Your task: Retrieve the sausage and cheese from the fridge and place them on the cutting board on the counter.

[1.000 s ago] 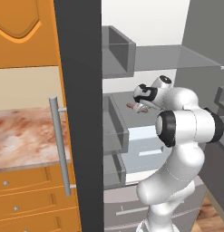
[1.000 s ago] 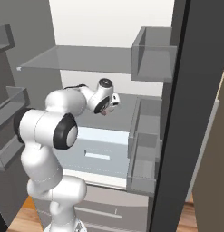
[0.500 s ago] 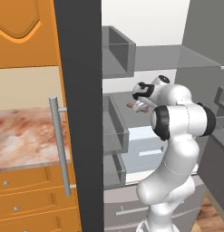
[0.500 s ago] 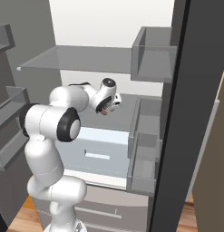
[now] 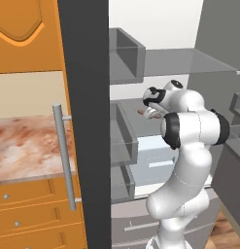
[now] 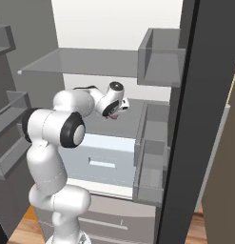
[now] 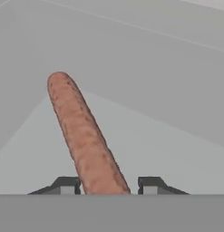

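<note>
The sausage (image 7: 84, 136), a reddish-brown link, lies on a glass shelf (image 5: 189, 63) level inside the open fridge (image 5: 85, 121) and runs away from the hand. My gripper (image 7: 109, 183) reaches in over the middle shelf with the sausage's middle between its fingertips. The left fingertip (image 7: 68, 183) touches it, and a thin gap shows at the right one. From the left base view the gripper (image 5: 149, 108) sits by the pinkish sausage (image 5: 142, 113). The right base view has the gripper (image 6: 114, 113) deep inside. The counter (image 5: 24, 146) lies left of the fridge. The cheese and the cutting board are out of view.
The open fridge door (image 6: 185, 119) with its bins (image 6: 152, 143) stands close on the hand's right. A pale drawer (image 6: 97, 157) sits below the arm. Orange drawers (image 5: 24, 214) are under the counter, and a bar handle (image 5: 63, 155) runs down the left door.
The fingers have closed in from wide open to the sausage's sides. The hand has pushed slightly deeper onto the shelf.
</note>
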